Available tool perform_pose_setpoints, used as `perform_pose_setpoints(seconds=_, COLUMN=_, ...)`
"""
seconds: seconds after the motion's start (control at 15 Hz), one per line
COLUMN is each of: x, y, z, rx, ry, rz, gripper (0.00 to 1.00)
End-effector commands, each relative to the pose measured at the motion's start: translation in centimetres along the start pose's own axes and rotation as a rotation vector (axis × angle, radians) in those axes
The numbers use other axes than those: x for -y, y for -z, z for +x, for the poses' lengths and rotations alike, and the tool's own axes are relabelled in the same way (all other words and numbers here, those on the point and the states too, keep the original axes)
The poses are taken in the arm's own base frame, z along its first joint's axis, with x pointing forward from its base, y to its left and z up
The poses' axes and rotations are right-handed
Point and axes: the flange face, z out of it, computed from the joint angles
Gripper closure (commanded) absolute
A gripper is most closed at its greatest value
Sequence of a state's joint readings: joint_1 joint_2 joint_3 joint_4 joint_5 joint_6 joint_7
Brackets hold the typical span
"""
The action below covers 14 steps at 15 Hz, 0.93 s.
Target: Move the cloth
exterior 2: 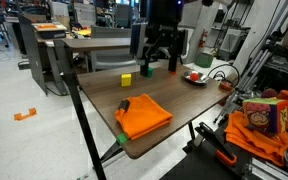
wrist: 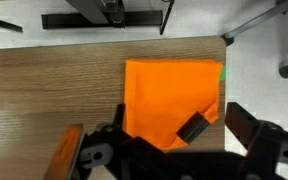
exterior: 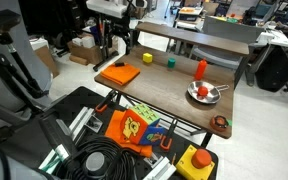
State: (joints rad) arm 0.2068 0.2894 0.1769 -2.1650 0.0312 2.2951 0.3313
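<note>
Wrist view puts the cloth straight ahead of and below the gripper, whose jaws stand wide apart with nothing between them. The cloth's near edge falls between the two fingers, so a straight descent looks like the move it calls for.

The cloth lies flat at a corner of the table, one side running just beside the table's edge. It is close to square, so it has no real long axis. Its sides sit square to the table's edges and to the line between the jaws. A small dark object rests on its near corner; what it is cannot be told.

In an exterior view the gripper hangs well above the tabletop, to the left of the yellow block, apart from the cloth.
</note>
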Motion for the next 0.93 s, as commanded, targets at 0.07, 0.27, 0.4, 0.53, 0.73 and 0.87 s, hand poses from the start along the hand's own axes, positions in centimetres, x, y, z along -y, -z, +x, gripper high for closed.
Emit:
perform_pose_setpoints(seconds=0.07, x=3.0, y=-3.3, z=3.5, rx=0.084, ry=0.004, rz=-0.092, gripper=0.0)
perform_pose_setpoints(seconds=0.27, x=4.9, y=-5.3, z=4.9, rx=0.089, ry=-0.005, rz=-0.109, gripper=0.0)
perform_pose_setpoints(seconds=0.4, x=5.8, y=-6.6, z=5.7, rx=0.08, ry=-0.022, rz=-0.098, gripper=0.0)
perform_pose_setpoints(seconds=0.53, x=6.3, y=-8.1, z=6.2, rx=0.077, ry=-0.041, rz=-0.092, gripper=0.0)
perform_pose_setpoints(seconds=0.73, x=6.6, y=-10.1, z=6.9, rx=0.08, ry=-0.082, rz=-0.096, gripper=0.0)
perform_pose_setpoints(seconds=0.87, x=6.5, y=-11.4, z=7.2, rx=0.089, ry=-0.106, rz=-0.099, gripper=0.0)
